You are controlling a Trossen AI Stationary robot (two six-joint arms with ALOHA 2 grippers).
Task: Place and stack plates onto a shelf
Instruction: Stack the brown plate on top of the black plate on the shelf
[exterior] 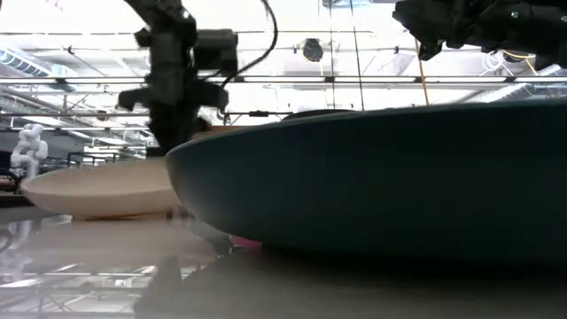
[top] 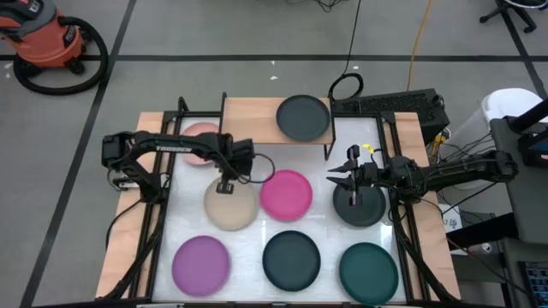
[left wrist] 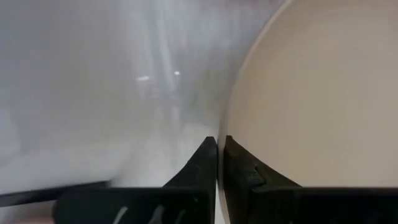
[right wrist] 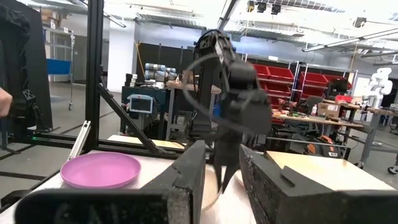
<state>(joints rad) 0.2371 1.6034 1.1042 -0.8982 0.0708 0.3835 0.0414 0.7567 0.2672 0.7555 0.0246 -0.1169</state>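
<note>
My left gripper (top: pixel 226 185) stands over the beige plate (top: pixel 232 208) and is shut on its rim; the low view shows it lifting that plate (exterior: pixel 97 190). My right gripper (top: pixel 340 176) is open and empty, level above a charcoal plate (top: pixel 360 208) on the table. The shelf (top: pixel 248 115) at the far edge carries the other charcoal plate (top: pixel 303 117). On the table lie the salmon pink (top: pixel 199 135), magenta (top: pixel 286 194), purple (top: pixel 201 263), dark teal (top: pixel 291 259) and green (top: pixel 369 272) plates. My left gripper pinches the beige plate's rim (left wrist: pixel 231 121) at its far side, one finger inside the plate and one outside. The fingers come from above, pointing down. The plate is tilted, its far side raised off the table.
The shelf's plank has free room left of its charcoal plate. Black frame rails (top: pixel 158 214) run along both table sides. The dark teal plate (exterior: pixel 372 177) fills the low view. In the right wrist view the left arm (right wrist: pixel 233 106) stands ahead, with the purple plate (right wrist: pixel 99 169) beside it.
</note>
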